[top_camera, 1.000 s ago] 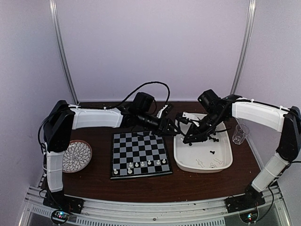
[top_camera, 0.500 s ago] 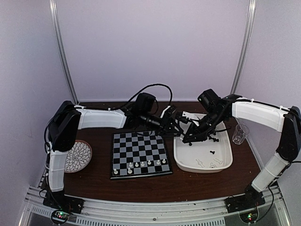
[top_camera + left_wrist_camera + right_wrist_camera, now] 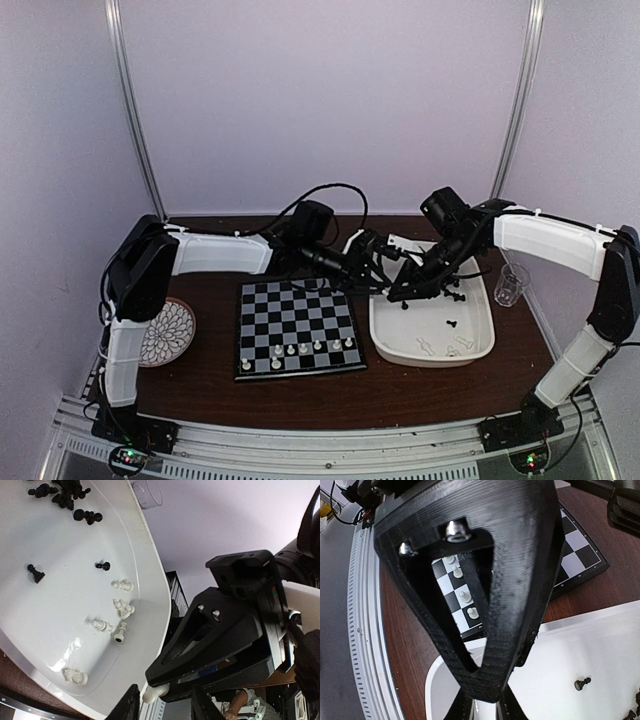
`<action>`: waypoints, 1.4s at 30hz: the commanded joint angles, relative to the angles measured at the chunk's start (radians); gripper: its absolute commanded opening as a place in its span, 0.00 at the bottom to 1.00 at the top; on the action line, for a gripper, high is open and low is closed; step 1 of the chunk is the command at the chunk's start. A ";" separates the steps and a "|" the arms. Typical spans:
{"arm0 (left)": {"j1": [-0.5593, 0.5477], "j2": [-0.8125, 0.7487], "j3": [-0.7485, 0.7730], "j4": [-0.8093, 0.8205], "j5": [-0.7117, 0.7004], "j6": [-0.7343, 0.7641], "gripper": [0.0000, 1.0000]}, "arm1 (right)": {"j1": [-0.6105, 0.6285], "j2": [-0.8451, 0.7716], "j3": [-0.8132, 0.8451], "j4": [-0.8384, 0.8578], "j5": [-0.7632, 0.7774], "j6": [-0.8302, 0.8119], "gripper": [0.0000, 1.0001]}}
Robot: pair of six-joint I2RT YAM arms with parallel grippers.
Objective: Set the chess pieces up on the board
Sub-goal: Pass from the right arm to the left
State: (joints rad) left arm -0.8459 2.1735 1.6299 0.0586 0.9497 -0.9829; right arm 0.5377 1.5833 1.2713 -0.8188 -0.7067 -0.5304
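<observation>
Chess pieces [image 3: 304,348] in white stand in a short line along the near side of the board [image 3: 297,310], two of them at the left in the nearest row and the others one row farther in. The rest of the squares are bare. The board lies flat on the dark table [image 3: 200,390], with a round patterned plate [image 3: 165,332] to its left and a white tray [image 3: 480,345] just beside its right edge. The tray holds the remaining pieces. A cluster of black pieces [image 3: 65,495] fills its far end, two single black ones are set apart from the cluster, and several loose white pieces [image 3: 122,610] lie tipped over near the front. A clear cup [image 3: 511,283] stands beyond the tray's right rim. Both arms reach in and meet above the tray's left edge. The right gripper [image 3: 481,706] is pinched closed, and the left wrist view shows a white piece [image 3: 154,693] sticking out from its tip. The left gripper [image 3: 165,706] has its fingers [image 3: 131,705] spread on either side of that piece, and neither finger visibly touches it.
</observation>
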 commanded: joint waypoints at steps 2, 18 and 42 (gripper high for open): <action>0.004 0.028 0.047 0.016 0.057 -0.006 0.32 | 0.002 -0.011 0.028 0.010 -0.007 -0.001 0.15; -0.002 0.036 0.043 0.040 0.087 -0.034 0.26 | 0.003 -0.009 0.025 0.024 0.037 0.007 0.14; 0.019 -0.018 0.040 -0.026 0.053 0.059 0.03 | -0.034 -0.051 0.069 -0.113 0.013 -0.038 0.36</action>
State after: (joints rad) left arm -0.8452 2.2196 1.6592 0.0612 1.0100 -1.0161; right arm 0.5354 1.5833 1.2816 -0.8322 -0.6777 -0.5327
